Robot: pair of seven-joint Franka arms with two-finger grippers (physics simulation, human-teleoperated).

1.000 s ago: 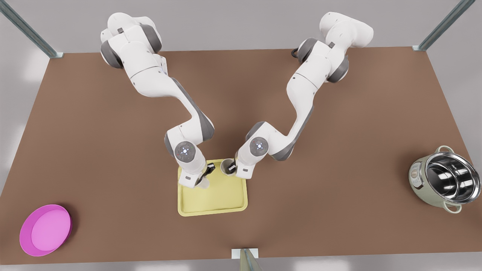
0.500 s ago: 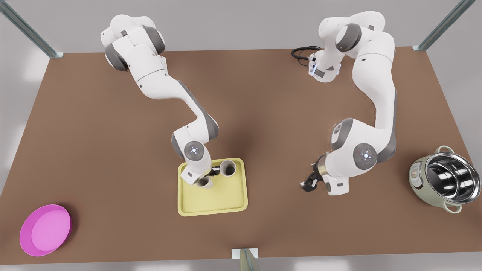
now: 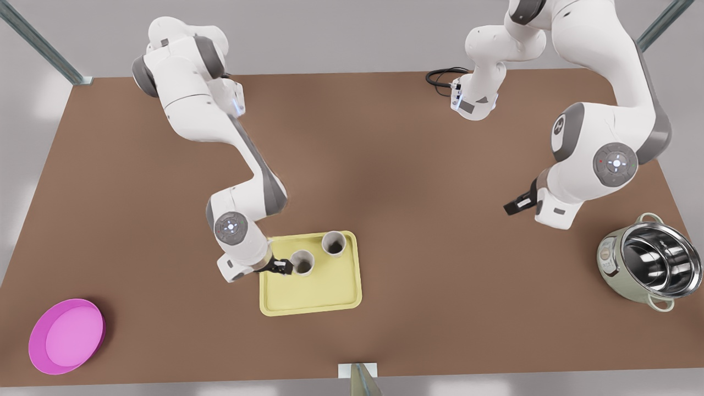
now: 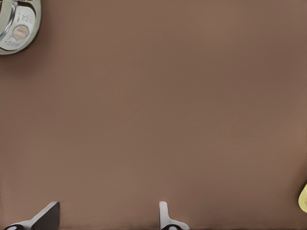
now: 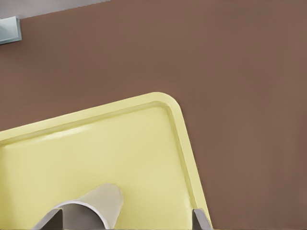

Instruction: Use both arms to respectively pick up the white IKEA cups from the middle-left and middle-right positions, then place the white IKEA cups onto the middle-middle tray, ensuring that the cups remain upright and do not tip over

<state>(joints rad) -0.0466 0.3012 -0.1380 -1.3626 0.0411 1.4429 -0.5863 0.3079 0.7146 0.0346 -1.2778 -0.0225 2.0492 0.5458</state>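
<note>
Sitting at the front view's far left, a round pink plate rests near the brown worktop's corner. Next comes the right gripper, low over the tray's edge with its fingers spread wide on either side of one white cup, clasping nothing; the right wrist view shows that cup between the two fingertips. The pale yellow tray lies at the middle of the worktop, and this cup stands upright on it. A second white cup stands upright near the tray's far corner, just beside the first. Further along, well apart from the tray, the left gripper hangs above bare worktop, fingers parted and empty. A steel pot stands at the front view's far right.
</note>
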